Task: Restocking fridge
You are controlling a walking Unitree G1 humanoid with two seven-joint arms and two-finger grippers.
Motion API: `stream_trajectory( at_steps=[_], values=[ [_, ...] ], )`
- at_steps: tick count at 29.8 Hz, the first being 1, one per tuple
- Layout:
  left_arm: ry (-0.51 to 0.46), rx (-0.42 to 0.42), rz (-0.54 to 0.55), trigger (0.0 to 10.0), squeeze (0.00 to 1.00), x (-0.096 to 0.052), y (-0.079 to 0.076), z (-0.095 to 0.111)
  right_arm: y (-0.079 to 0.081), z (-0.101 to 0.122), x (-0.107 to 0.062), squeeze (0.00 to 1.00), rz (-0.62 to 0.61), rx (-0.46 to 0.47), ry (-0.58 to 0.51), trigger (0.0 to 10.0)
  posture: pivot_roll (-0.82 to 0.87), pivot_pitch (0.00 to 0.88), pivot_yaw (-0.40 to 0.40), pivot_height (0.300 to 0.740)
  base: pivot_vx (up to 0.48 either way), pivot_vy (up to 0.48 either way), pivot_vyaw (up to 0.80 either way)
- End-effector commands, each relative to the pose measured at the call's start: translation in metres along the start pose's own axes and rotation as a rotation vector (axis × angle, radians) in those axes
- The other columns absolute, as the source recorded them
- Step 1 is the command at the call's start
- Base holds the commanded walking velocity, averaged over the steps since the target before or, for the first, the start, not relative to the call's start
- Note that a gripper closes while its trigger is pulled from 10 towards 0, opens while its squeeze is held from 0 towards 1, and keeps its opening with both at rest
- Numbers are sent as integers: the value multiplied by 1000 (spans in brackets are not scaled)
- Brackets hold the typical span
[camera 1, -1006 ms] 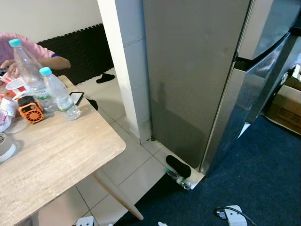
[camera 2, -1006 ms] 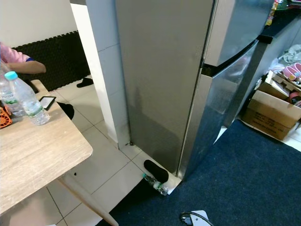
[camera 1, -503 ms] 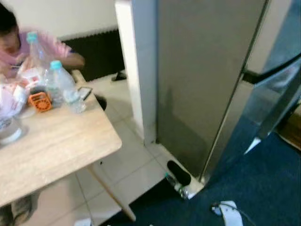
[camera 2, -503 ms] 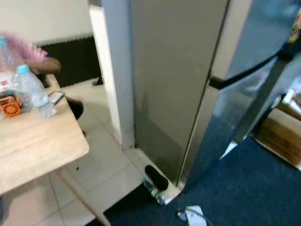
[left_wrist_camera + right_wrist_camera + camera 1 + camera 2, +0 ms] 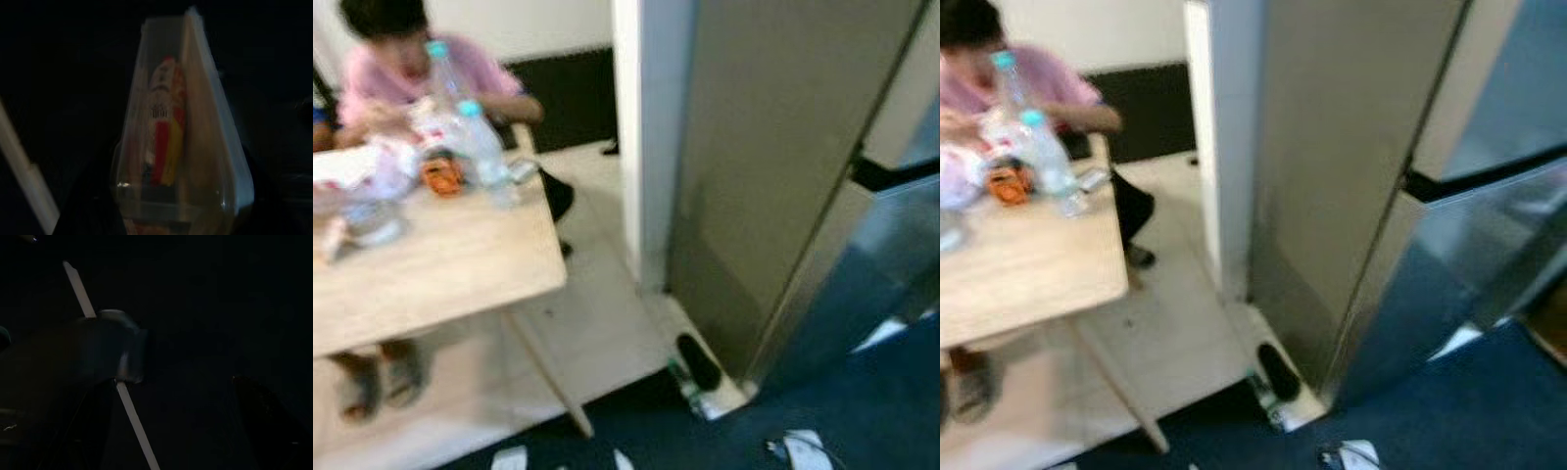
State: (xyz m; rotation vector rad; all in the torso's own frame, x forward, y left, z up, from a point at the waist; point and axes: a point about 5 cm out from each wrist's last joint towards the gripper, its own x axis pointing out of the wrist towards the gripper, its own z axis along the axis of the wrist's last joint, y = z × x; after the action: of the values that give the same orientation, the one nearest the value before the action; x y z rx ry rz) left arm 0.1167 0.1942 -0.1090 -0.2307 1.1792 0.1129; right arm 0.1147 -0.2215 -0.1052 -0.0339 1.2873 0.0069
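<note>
The step in hand is judged to be the carrying of an item toward the fridge (image 5: 773, 186), while the robot is walking; both head views are blurred. The fridge doors are seen closed, so a door must be opened before anything can be stocked. For this a free gripper will be needed, and the robot must first be brought in front of the doors, because at present mostly the grey side of the fridge is faced.

In the left wrist view, a clear, stiff plastic box (image 5: 183, 147) with a red and yellow printed packet inside is seen close before the camera, upright between the dark shapes of the left gripper (image 5: 176, 215). The fingers seem to be clamped on its lower part, but the picture is dark. The box looks stiff, but it should be held gently.

The right wrist view is very dark. A pale strip and a rounded grey shape (image 5: 115, 347) can be made out; for the right gripper it cannot be told if the fingers are apart or together.

On the wooden table (image 5: 440, 274) two water bottles (image 5: 484, 152) are standing, and a person in pink (image 5: 416, 73) is seated behind it. A dark slipper (image 5: 698, 360) lies at the fridge foot.
</note>
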Motion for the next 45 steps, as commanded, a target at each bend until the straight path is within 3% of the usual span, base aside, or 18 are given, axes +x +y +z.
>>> stream_trajectory(
  at_steps=[1,25,32,38,41,45],
  values=[
    [15,-8,-11,10000,0,1,-6,-5,0,8,0,0,-1,4,-34,10000,-12,5,52,740,0,-420,0],
    [21,7,0,10000,0,-1,2,-9,0,14,0,0,3,-27,-55,10000,-10,7,50,740,0,-429,0],
    [18,14,4,10000,0,-1,3,-8,-1,16,0,0,-3,-52,-57,10000,-5,1,51,740,0,-433,775],
    [-3,5,14,10000,0,-1,5,-5,0,16,0,0,2,-49,-56,10000,-5,0,54,740,0,-206,0],
    [-9,2,31,10000,0,-6,23,-6,0,20,0,0,-1,-61,-73,10000,-5,0,54,740,0,0,0],
    [-8,12,29,10000,0,-8,30,-7,0,28,-1,0,-8,-69,-99,10000,-3,0,52,740,0,0,0]
  ],
)
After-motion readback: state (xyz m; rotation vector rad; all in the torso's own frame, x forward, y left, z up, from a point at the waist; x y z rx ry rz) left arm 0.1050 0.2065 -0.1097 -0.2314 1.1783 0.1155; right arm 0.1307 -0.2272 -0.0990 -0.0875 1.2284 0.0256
